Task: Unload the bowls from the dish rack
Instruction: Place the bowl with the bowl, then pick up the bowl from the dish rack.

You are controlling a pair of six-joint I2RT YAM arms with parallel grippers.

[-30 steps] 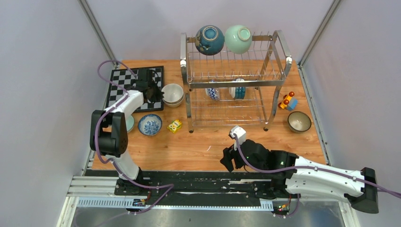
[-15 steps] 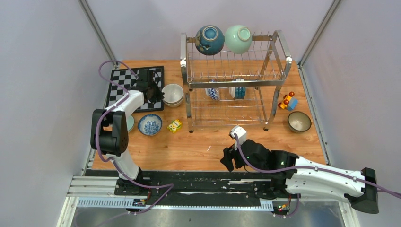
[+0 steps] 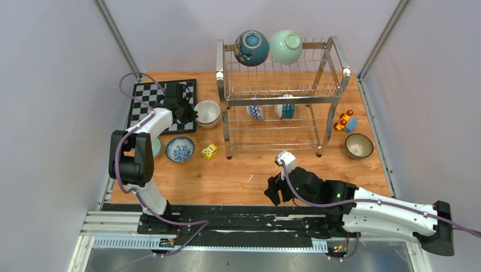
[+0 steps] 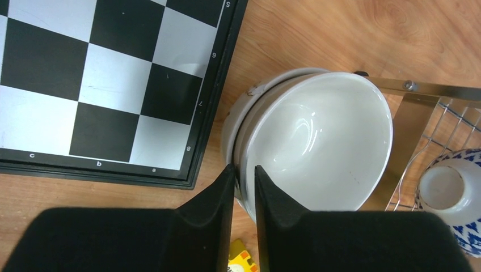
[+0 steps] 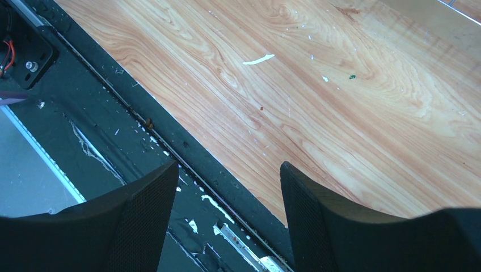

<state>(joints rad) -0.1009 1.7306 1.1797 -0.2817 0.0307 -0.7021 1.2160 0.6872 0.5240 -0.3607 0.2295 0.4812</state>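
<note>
The silver dish rack stands at the back. A dark blue bowl and a mint green bowl sit on its top tier. Two blue-patterned bowls stand on the lower tier. Two cream bowls are stacked on the table left of the rack. My left gripper is just opening at the rim of the upper cream bowl, one finger inside and one outside. My right gripper is open and empty over the table's near edge.
A chessboard lies left of the stacked bowls. A blue-patterned bowl, a yellow block and a pale green bowl sit in front of it. A dark-rimmed bowl and a toy car lie right of the rack.
</note>
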